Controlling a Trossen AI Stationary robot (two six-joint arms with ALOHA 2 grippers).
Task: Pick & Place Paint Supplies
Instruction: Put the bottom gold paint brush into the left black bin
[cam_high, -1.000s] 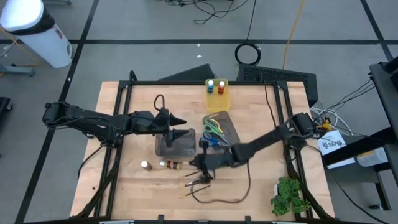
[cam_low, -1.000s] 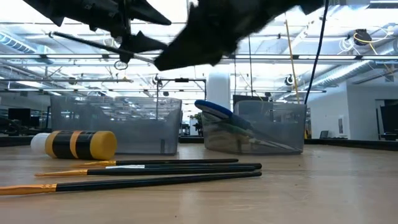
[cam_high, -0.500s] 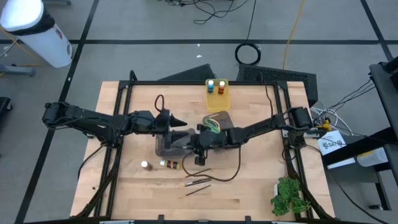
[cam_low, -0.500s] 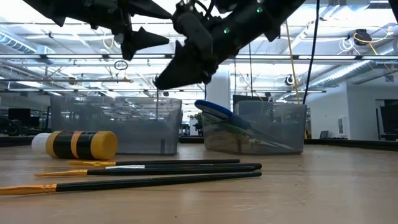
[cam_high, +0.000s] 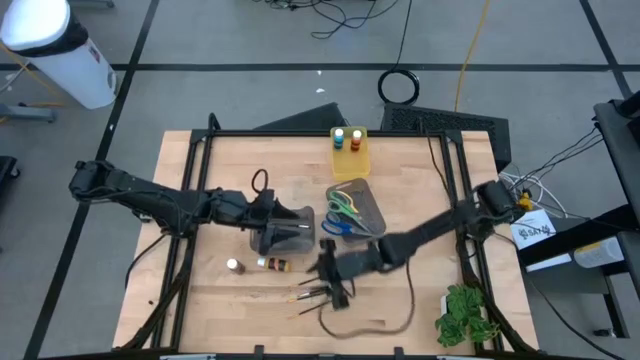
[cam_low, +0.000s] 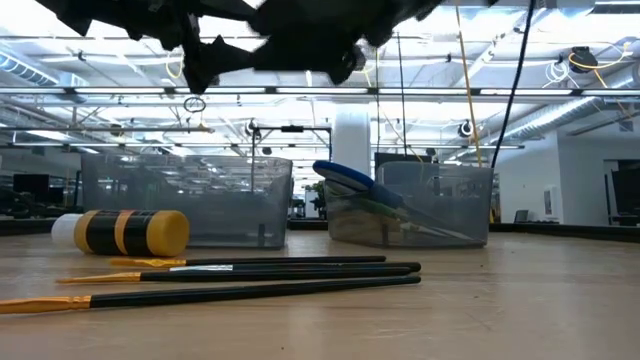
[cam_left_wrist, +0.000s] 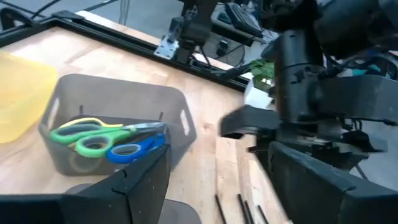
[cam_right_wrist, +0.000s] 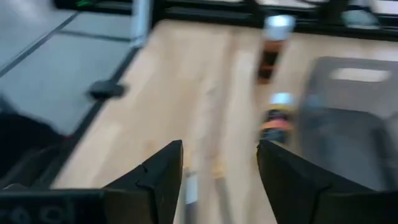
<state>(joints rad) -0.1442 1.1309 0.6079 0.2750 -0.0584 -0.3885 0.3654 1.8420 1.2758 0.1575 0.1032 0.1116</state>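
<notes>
i'm on the brush pick: right claw (cam_high: 336, 290) open, empty, hovering right over the brushes (cam_high: 318, 293) lying on the tabletop (cam_high: 400, 180). next: drop, straddle one, close. left claw (cam_high: 285, 222) open above the grey bin (cam_high: 283, 241), waiting.

Right wrist view: we see only smear, the two pots (cam_right_wrist: 275, 115) near the grey bin (cam_right_wrist: 357, 124) unreadable. Low view: both arms cut off at the top edge; the nearest brush runs off the left edge.
</notes>
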